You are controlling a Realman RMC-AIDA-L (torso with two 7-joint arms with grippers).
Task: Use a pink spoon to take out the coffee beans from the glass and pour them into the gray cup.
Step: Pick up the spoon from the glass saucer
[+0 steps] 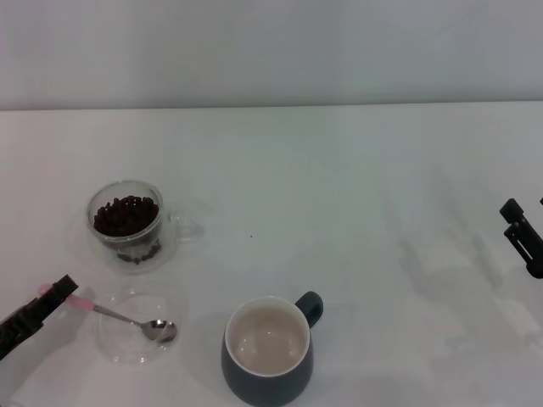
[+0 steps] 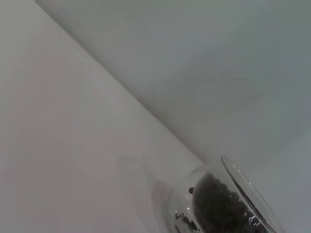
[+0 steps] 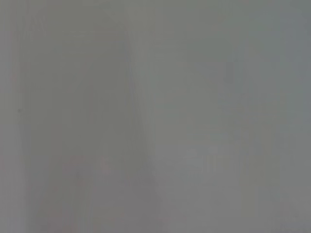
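left end effector (image 1: 59, 292) closing on pink spoon (image 1: 127, 319) handle, bowl in saucer (image 1: 127, 343); right end effector (image 1: 522, 233) state unclear

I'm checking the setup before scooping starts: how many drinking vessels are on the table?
2. The glass holding the coffee beans stands at the robot's left, behind the saucer. The gray cup stands near the front, right of the saucer. None looks hidden.

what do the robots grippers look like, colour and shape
Both are matte black and blocky. The left gripper shows as a dark angular bar with a squared tip, near the bottom left edge. The right gripper shows stubby, squared black fingers at the right edge. No cables, markings or sleeves are visible.
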